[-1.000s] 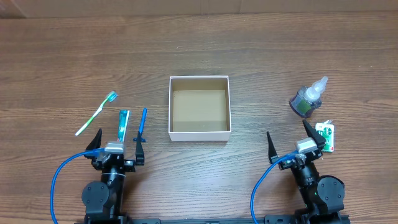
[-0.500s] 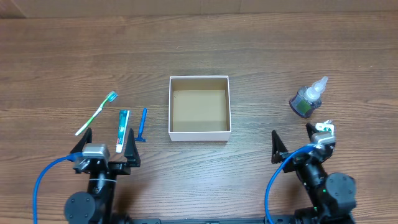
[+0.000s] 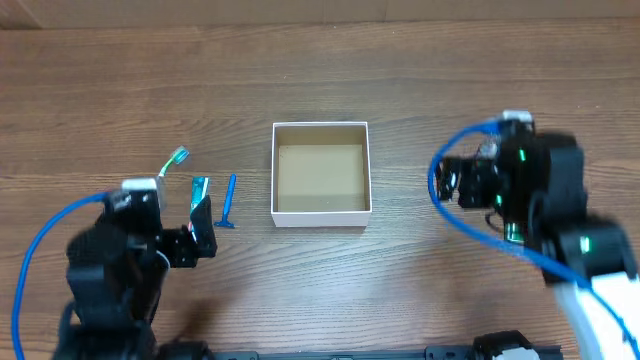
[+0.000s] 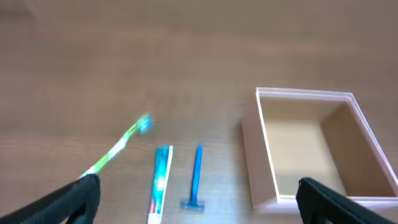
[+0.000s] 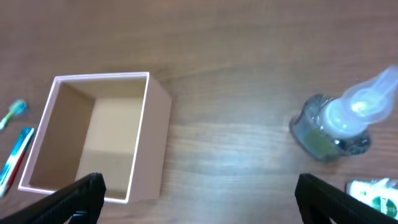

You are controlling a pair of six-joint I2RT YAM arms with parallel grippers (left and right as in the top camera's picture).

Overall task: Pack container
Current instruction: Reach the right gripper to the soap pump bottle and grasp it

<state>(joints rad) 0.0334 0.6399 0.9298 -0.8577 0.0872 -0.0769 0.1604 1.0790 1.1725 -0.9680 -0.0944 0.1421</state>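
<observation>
The container (image 3: pixel 320 217) is a square white box with a tan inside, empty, at the table's middle; it also shows in the left wrist view (image 4: pixel 262 163) and the right wrist view (image 5: pixel 153 142). My left gripper (image 3: pixel 172 228) is open and empty, raised over a green toothbrush (image 4: pixel 118 147), a toothpaste tube (image 4: pixel 160 184) and a blue razor (image 4: pixel 196 177) left of the box. My right gripper (image 3: pixel 470 178) is open and empty, raised right of the box, near a clear bottle (image 5: pixel 337 122) and a green-and-white packet (image 5: pixel 373 190).
In the overhead view the right arm hides the bottle and the packet. The toothbrush head (image 3: pixel 178 157), the toothpaste tube (image 3: pixel 199 190) and the razor (image 3: pixel 230 203) lie close together on the brown wooden table (image 3: pixel 320 70).
Both arms have risen from the near edge and the right one has swung forward over the table. The right arm now covers the bottle and packet in the overhead view; the left covers part of the toothbrush.
</observation>
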